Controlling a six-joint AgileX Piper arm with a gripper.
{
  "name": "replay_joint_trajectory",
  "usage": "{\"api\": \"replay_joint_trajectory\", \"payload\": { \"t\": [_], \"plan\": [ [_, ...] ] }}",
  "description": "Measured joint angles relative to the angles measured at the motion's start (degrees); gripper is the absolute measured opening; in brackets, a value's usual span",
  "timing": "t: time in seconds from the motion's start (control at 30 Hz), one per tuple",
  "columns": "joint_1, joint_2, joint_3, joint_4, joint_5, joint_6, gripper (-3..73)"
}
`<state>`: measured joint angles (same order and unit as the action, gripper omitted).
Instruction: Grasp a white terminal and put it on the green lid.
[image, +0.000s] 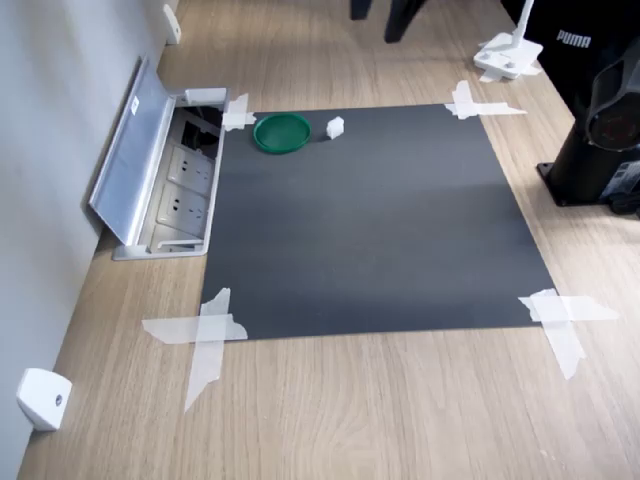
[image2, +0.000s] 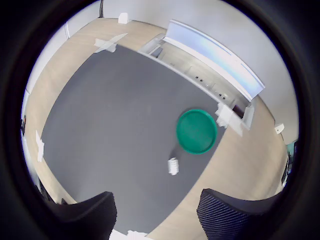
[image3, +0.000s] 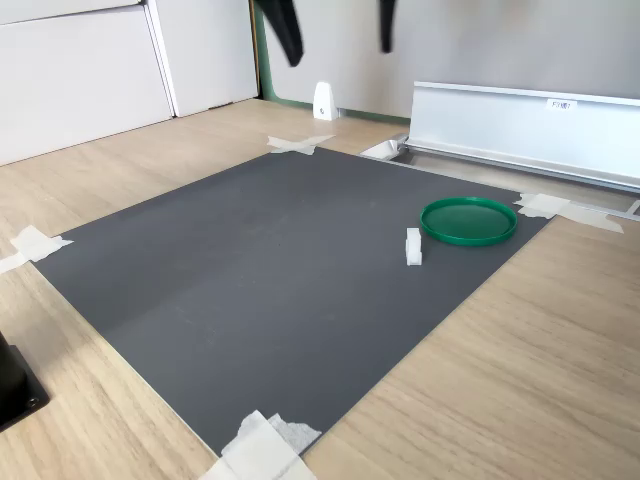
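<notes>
Green lid (image: 282, 133) is lying flat near a taped corner of the dark mat (image: 380, 230), empty. White terminal (image: 335, 126) is sitting on the mat just beside it, not touching: at about 3 o'clock from the lid in the first exterior view, about 8 o'clock from it in the second exterior view (image3: 413, 246). Gripper (image2: 155, 212) is hanging high above the mat, jaws spread wide with nothing between them; both exterior views are catching only the dark fingertips (image3: 290, 35) at the top edge. In the wrist view the terminal (image2: 173, 166) is lying ahead of the gap between the fingers, lid (image2: 197, 131) beyond it. Step in hand looks like the approach, grasp not yet begun. Next move is calling for descending over the terminal, centring the jaws on it, and closing without nudging it against the lid's rim.
</notes>
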<state>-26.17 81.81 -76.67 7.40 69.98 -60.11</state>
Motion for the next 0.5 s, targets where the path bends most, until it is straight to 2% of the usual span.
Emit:
{"api": "replay_joint_trajectory", "payload": {
  "t": [0.3,0.5],
  "plan": [
    [0.0,7.0,-1.3,-1.3,-0.2,-4.2,70.3],
    [0.0,8.4,3.7,-4.3,-8.7,-7.1,70.3]
  ]
}}
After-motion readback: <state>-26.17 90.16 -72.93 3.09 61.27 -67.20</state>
